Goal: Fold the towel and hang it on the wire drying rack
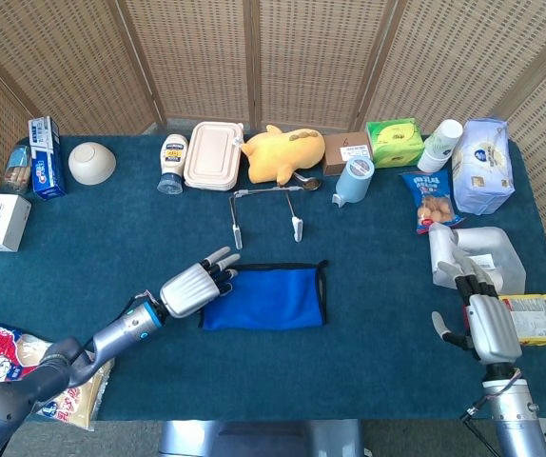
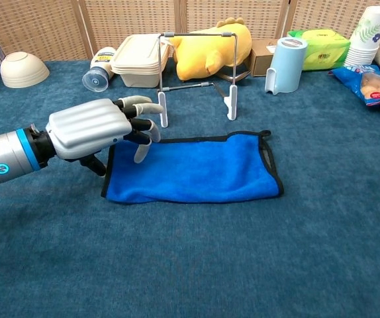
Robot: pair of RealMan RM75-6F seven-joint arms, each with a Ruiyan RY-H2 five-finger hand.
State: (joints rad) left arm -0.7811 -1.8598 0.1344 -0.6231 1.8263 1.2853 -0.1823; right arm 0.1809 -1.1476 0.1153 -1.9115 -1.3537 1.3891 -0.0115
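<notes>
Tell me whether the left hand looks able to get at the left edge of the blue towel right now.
Probably yes. The left hand hovers open right at the towel's left edge, fingers curling down over it, and nothing lies between them. The wire rack stands behind the towel, out of the way.

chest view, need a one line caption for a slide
Left robot hand reaches over the left end of the flat blue towel, wire rack standing just behind.

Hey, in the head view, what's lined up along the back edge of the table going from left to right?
Toothpaste box → white bowl → mayo bottle → lunch container → yellow plush toy → cardboard box → green tissue pack → paper cups → white bag.
</notes>
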